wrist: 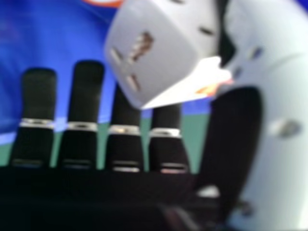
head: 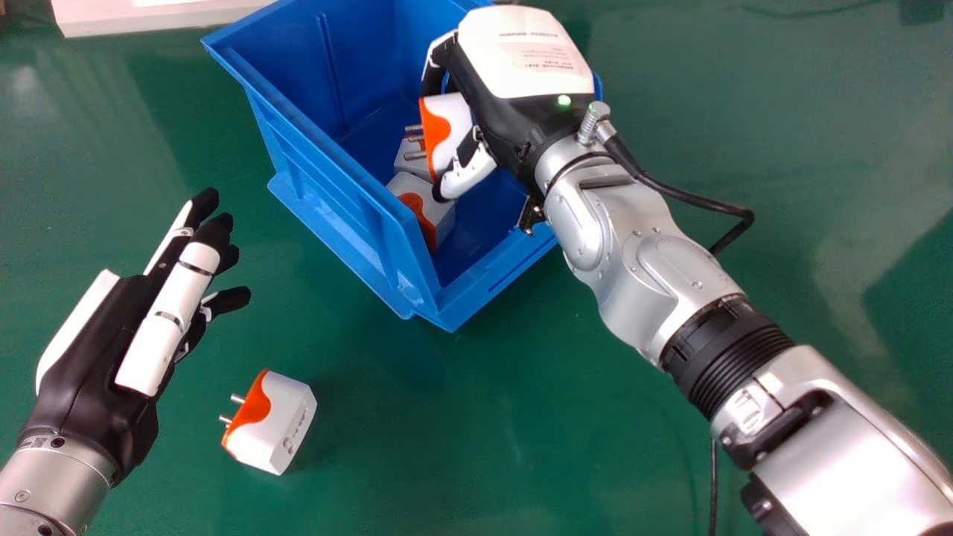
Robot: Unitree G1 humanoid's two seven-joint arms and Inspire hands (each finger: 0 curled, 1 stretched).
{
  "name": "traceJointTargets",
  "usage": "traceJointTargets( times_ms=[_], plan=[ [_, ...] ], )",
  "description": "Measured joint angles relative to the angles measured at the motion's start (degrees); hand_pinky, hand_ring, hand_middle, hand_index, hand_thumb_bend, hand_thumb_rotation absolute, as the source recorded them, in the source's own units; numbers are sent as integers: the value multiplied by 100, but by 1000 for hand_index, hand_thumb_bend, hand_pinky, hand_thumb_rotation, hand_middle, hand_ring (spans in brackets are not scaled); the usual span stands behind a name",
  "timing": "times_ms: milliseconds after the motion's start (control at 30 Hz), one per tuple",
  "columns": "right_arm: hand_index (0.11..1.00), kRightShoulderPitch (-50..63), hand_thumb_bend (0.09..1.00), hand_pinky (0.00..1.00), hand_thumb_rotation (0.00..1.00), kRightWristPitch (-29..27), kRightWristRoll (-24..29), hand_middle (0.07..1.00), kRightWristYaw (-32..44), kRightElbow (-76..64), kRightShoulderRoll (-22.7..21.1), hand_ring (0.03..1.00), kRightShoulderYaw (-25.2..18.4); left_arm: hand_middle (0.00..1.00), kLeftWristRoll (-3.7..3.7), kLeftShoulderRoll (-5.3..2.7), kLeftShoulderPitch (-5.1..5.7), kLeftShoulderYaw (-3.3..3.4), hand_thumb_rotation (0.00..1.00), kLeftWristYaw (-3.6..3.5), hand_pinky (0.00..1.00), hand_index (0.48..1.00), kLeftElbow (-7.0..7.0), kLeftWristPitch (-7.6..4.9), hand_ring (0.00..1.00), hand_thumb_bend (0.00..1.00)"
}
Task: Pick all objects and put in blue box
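You had an orange-and-white plug [head: 453, 126] in the right hand [head: 521, 59], over the inside of the blue box [head: 320, 152], its metal prongs pointing to the left of the head view. The hand had it pinched between the thumb [head: 467, 175] and the fingers. In the right hand view, the plug's pale face with its slots sat close against your thumb, while the other fingertips [wrist: 86, 91] stretched out nearly straight against the blue of the box. Below the held plug, a second plug [head: 439, 216] lay in the box with its orange part turned toward the near side wall. Just behind that one, a third plug [head: 406, 155] was partly covered by the one you held; whether those two touched, you could not tell. The box stood upright on the green bench [head: 521, 447], its open top facing you. Outside it, nearer to you and well apart from the box, a fourth plug [head: 287, 417] lay on the bench, prongs pointing left. Left of that plug your left hand [head: 97, 350] hung with its fingers extended and a little spread, holding nothing. Past the box, a white object [head: 149, 18] lay at the top edge of the head view, and a black cable [head: 685, 195] looped out from your right wrist.
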Motion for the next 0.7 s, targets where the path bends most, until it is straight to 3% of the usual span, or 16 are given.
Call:
traceJointTargets(
  times_ms=[133,333,500,700],
  plan=[
    [903,20,674,744,384,0,0,957,-42,-66,-34,912,11,992,32,1,-57,-38,1000,11,888,1000,20,0,968,409],
    [938,174,678,780,411,122,-9,989,-126,-224,-44,946,45,991,93,4,-130,-89,1000,19,887,1000,73,1,967,397],
    [949,325,670,801,416,217,-22,997,-136,-456,-83,956,64,988,118,8,-227,-95,1000,21,886,1000,199,-1,966,386],
    [953,718,654,796,402,458,-26,1000,-244,-1212,-169,948,33,984,144,14,-268,-93,1000,18,886,1000,293,-14,965,384]
  ],
)
